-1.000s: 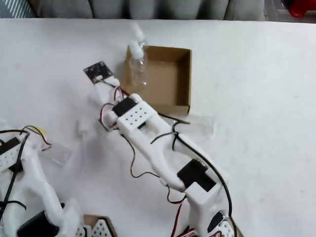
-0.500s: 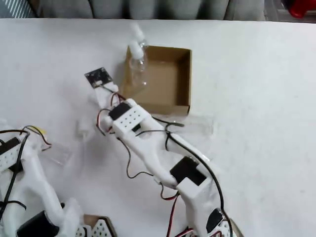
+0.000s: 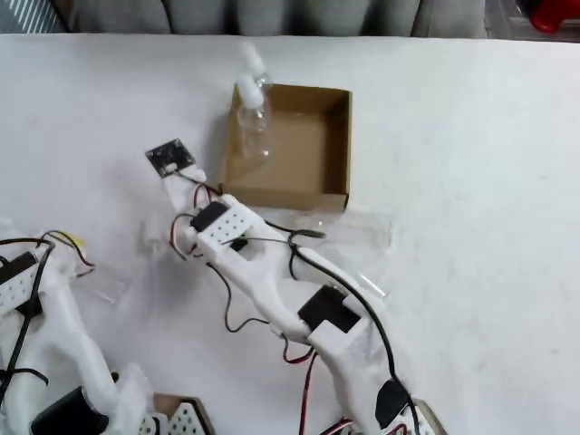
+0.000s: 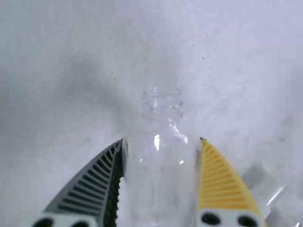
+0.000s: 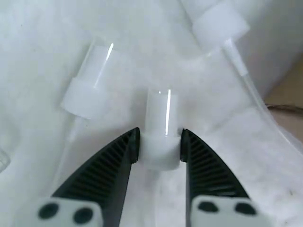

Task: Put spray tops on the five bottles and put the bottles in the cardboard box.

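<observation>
My right gripper [image 5: 159, 135] is shut on a white spray top [image 5: 161, 124], its black fingers pressing both sides of the collar, just above the white table. Two more spray tops [image 5: 91, 81] [image 5: 218, 22] lie close by. In the high view the right arm [image 3: 227, 228] reaches to the left front of the cardboard box [image 3: 328, 195]. A capped clear bottle [image 3: 253, 111] stands at the box's left wall. My left gripper [image 4: 161, 142] is shut on a clear bottle [image 4: 161, 156] with a bare threaded neck. That bottle [image 3: 107, 282] lies low at the table's left.
Faint clear bottles [image 3: 367, 228] lie on the white table right of the right arm, in front of the box. A small cardboard piece [image 3: 181, 412] sits at the front edge between the arm bases. Open table spreads to the right and far side.
The right arm has swung left and drawn back from the box's front left corner. The left arm and its bottle have stayed put.
</observation>
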